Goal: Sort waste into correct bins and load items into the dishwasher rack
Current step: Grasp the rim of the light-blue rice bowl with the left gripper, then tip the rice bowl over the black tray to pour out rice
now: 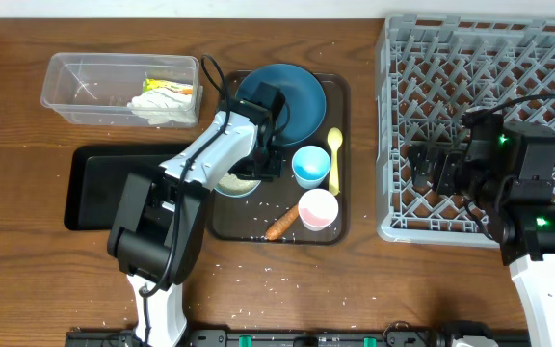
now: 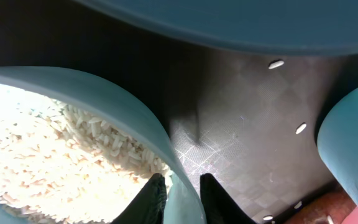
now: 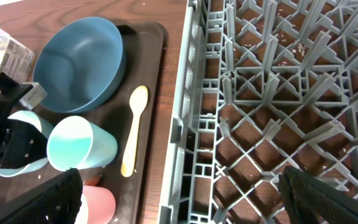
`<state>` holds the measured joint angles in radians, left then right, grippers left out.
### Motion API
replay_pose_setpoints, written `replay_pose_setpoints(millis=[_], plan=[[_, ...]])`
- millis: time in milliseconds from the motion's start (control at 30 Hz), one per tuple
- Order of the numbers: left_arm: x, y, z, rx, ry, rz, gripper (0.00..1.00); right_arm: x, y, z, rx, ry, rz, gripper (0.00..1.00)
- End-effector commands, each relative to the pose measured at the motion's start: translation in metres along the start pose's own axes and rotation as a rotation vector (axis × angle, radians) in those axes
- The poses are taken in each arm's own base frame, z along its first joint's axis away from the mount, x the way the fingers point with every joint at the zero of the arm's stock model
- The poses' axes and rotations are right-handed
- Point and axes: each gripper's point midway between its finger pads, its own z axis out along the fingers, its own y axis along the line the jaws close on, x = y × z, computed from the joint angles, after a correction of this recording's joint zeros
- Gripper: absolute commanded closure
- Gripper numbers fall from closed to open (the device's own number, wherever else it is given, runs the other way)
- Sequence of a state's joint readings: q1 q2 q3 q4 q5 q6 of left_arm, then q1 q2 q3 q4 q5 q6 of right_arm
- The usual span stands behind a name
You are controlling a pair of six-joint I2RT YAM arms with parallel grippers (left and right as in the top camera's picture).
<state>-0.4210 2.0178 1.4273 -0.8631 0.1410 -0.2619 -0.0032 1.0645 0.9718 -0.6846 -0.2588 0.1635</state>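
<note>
The left gripper (image 2: 180, 194) is sitting low over the brown tray (image 1: 340, 226), and its jaws are straddling the rim of the white-and-light-blue bowl (image 1: 236, 183). 1 finger (image 2: 153, 200) is lying inside, next to the rice (image 2: 48, 155), and the other is lying outside above the tray floor. In the left wrist view the outer one is still looking clear of the wall, so the jaws are closing on the bowl wall but not yet pinching it.

The bowl is standing upright on the left part of the brown tray. The light blue cup (image 1: 310, 166) is just beside it on the right and the dark blue plate (image 1: 292, 96) is behind it.

The coming move is probably turning on where the rice has to go. The black tray (image 1: 94, 183) is lying directly left of the bowl, just beside the brown tray's edge. The clear tub (image 1: 85, 82), already holding the wrapper (image 1: 167, 89) and tissue (image 1: 162, 108), is lying farther back and left. The spot between the jaws is on the rim facing the cup, so tipping leftward would be pouring away from the jaws. The bowl is round, so it is offering no long axis to line up with.

The right gripper (image 3: 185, 199) is hovering with its jaws spread wide over the grey rack (image 1: 547, 58) on the worktop (image 1: 403, 289), well apart from the bowl. The left arm is clearly nearer.
</note>
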Motion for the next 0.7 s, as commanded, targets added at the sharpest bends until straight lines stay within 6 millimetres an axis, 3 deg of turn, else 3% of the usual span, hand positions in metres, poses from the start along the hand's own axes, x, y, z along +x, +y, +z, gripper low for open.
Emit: replay_pose_setpoints(millis=[0, 200, 400, 567, 667], plan=[[-0.008, 0.002, -0.008, -0.02, -0.035, -0.003, 0.81, -0.006, 0.009, -0.004, -0.023, -0.017, -0.032, 0.01], [-0.012, 0.0, -0.011, -0.015, -0.049, -0.002, 0.94, -0.006, 0.009, -0.004, -0.022, -0.017, -0.032, 0.01], [-0.016, -0.003, -0.027, 0.0, -0.091, 0.001, 0.94, -0.006, 0.009, -0.004, -0.022, -0.017, -0.032, 0.01], [-0.02, -0.003, -0.073, 0.06, -0.188, -0.014, 0.94, -0.006, 0.009, -0.004, -0.022, -0.017, -0.032, 0.01], [-0.017, 0.009, -0.108, 0.129, -0.234, -0.059, 0.94, -0.006, 0.009, -0.004, -0.022, -0.017, -0.033, 0.01]])
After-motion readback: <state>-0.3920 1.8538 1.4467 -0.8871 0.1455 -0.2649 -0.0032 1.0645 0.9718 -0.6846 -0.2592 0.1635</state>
